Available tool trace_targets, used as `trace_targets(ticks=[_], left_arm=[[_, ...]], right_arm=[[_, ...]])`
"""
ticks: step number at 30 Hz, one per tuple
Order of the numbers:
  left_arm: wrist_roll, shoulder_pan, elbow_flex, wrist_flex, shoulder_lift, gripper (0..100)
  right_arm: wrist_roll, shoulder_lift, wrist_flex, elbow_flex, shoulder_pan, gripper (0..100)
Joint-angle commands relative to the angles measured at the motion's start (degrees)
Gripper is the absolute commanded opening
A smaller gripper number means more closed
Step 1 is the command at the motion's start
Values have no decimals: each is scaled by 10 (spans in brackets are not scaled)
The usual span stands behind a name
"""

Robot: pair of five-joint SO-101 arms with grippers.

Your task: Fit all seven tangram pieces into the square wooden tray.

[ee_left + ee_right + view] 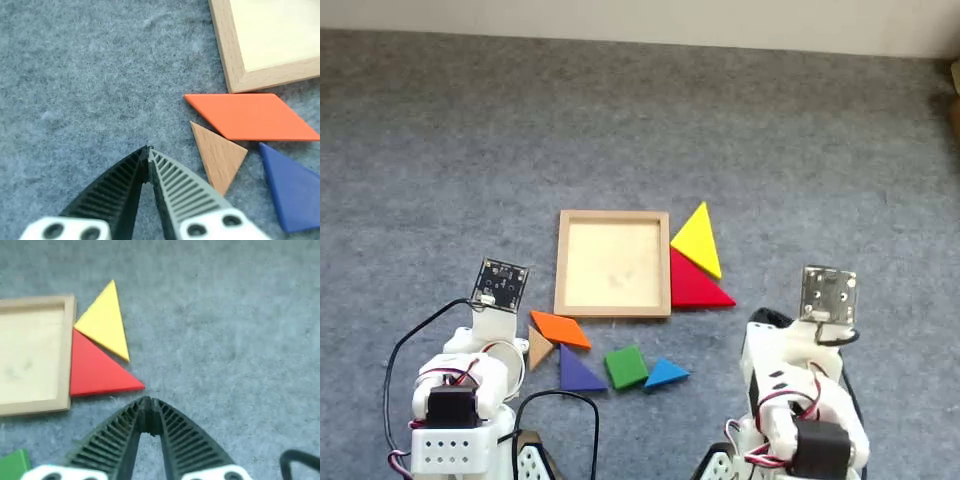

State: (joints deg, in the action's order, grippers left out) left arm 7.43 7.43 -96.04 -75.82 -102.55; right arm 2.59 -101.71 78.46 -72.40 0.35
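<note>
Tray (612, 215) mid-frame on grey surface (440, 150), red triangle (694, 285) touching its right edge, left end effector (148, 150) and right end effector (146, 401) both closed, empty.

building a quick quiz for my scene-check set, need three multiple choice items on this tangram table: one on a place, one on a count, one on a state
1. Where does the red triangular piece lie?
A. inside the square wooden tray
B. outside, against the tray's edge on the right arm's side
C. on top of the tray's frame

2. How many pieces lie inside the tray?
A. none
B. two
C. seven

3. How is the left gripper?
A. wide open
B. shut, holding nothing
C. shut on a piece

Answers:
1 B, one of its sides sits flush against the outside of the frame.
2 A, the tray's floor is bare pale wood.
3 B, its jaws meet with nothing between them.
</note>
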Motion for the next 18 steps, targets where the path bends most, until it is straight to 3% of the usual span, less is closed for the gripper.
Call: trace_targets(ticks=[1, 8, 18], left_arm=[[-2, 4, -11, -2, -14, 7], [-2, 4, -11, -2, -14, 7], [-2, 4, -11, -2, -14, 7]], right_arm=[[-5, 93, 3, 80, 5, 5], [-6, 364, -21, 236, -3, 5], [-6, 614, -261, 285, -120, 5]])
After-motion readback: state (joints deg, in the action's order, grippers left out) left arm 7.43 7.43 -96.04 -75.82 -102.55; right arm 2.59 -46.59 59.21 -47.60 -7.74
